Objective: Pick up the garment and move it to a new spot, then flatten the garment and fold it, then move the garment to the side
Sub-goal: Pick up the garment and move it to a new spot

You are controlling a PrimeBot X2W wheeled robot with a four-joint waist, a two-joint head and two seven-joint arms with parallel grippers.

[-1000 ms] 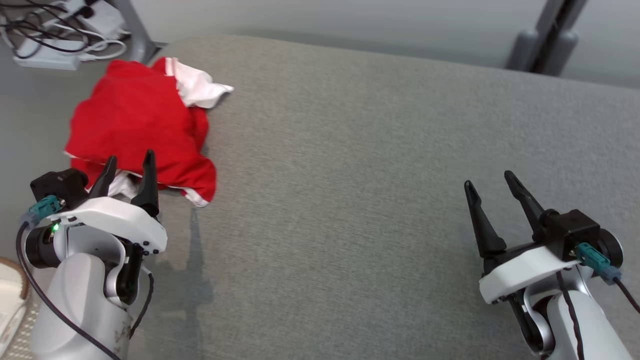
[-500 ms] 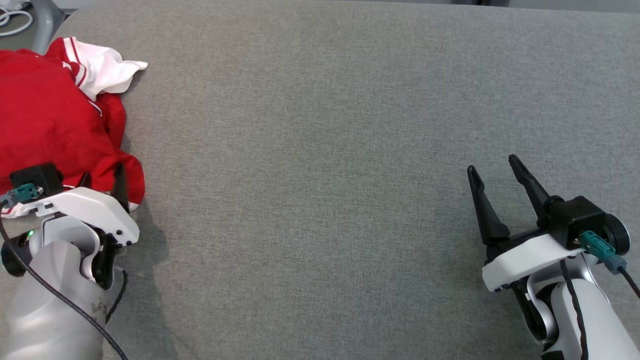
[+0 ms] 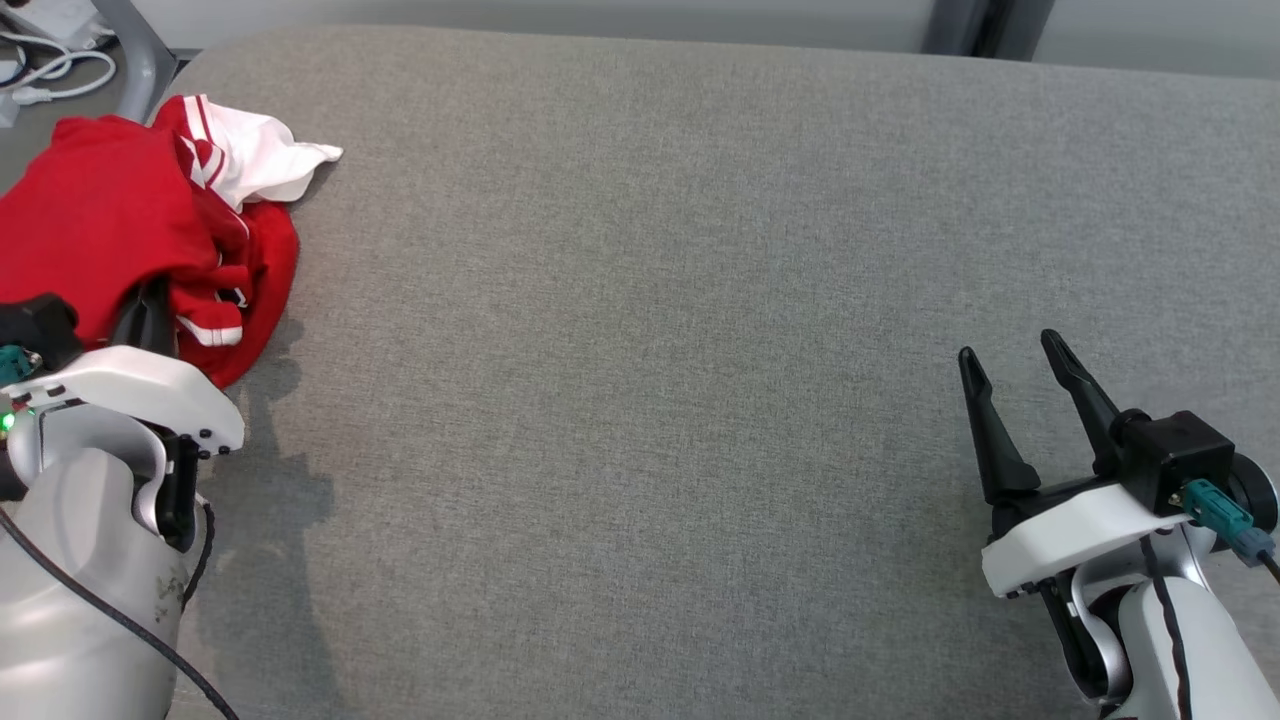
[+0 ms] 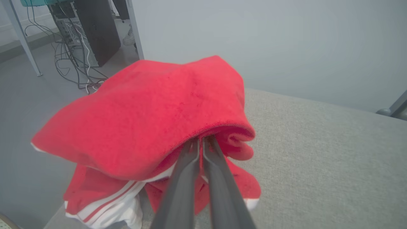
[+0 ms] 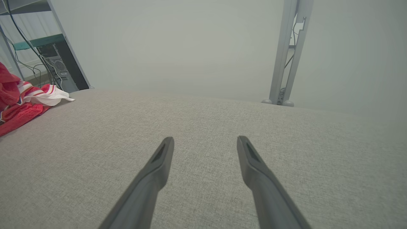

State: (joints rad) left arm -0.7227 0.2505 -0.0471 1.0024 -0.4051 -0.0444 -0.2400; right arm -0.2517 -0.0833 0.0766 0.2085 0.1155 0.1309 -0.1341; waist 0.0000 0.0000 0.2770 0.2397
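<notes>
Grey upholstered surface [image 3: 640, 300], far-left edge: one bunched red-and-white garment [image 3: 110, 220], a top fold pinched in your closed left gripper [image 4: 201, 140]; your right gripper [image 3: 1008, 345] spread wide, empty, well apart; likely risk: that thin pinch slips as you lift, dropping cloth off the edge.

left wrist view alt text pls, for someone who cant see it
The left gripper is shut on a fold of a bunched red garment with white striped trim, at the edge of a grey padded surface.
</notes>
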